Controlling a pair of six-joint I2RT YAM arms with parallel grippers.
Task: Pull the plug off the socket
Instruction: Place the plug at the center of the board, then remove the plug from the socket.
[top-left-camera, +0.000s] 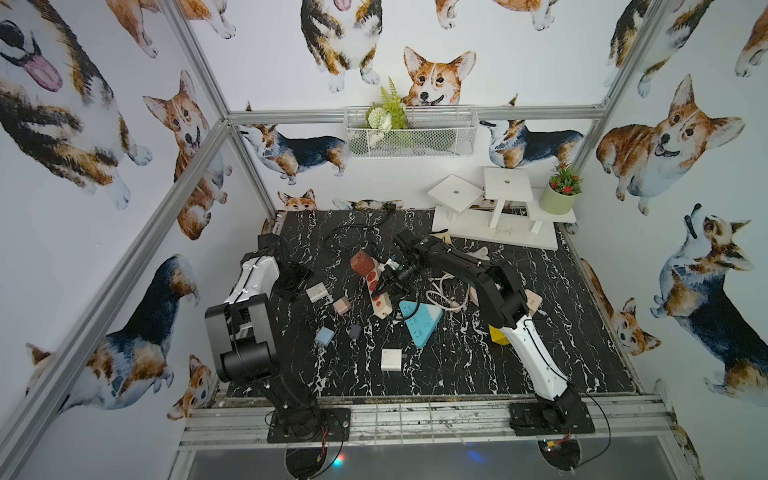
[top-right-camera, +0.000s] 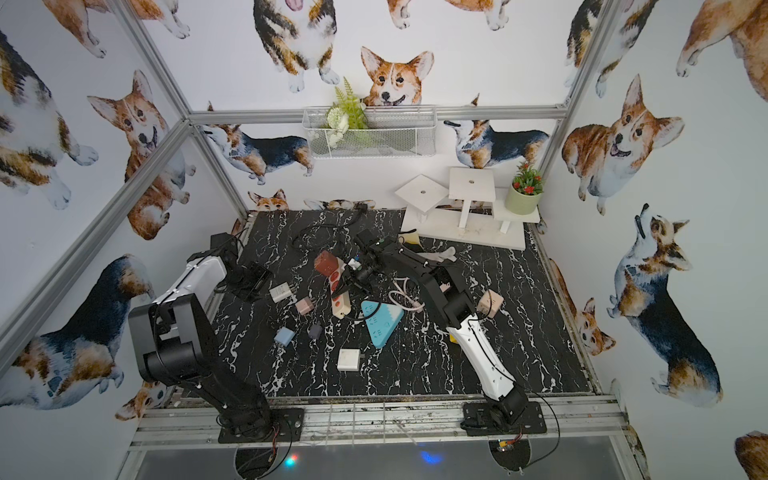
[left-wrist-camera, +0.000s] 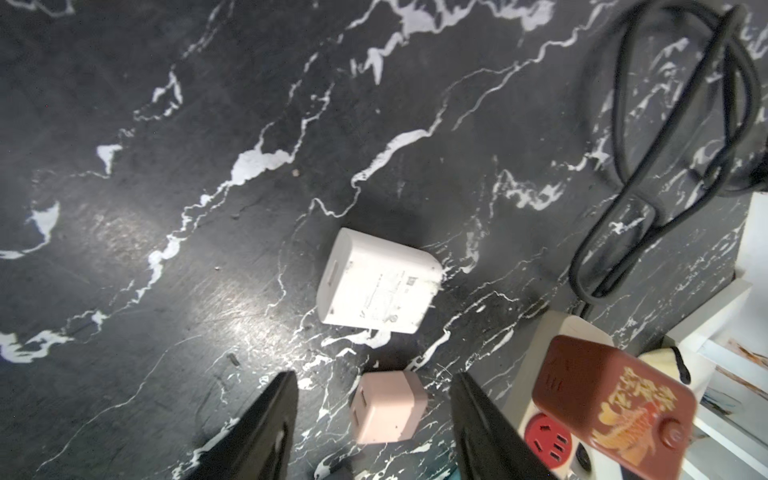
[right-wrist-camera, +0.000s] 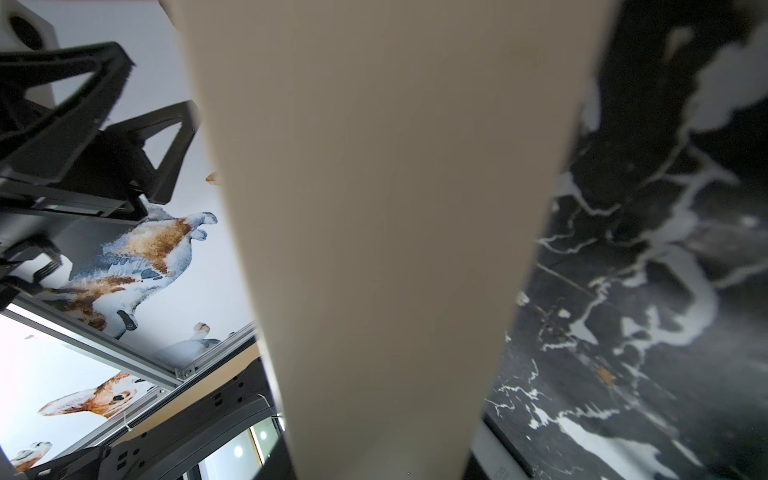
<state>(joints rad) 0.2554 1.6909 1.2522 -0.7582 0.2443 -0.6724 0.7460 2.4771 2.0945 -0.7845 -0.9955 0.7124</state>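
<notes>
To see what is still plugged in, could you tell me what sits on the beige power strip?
A red-brown cube adapter sits on the power strip's far end, red sockets bare beside it. The right gripper covers its middle, hiding anything there.

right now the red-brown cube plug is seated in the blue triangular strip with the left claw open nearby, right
Wrong strip: the red-brown cube plug is seated in the beige power strip, as the left wrist view shows. The left claw is indeed open nearby.
</notes>
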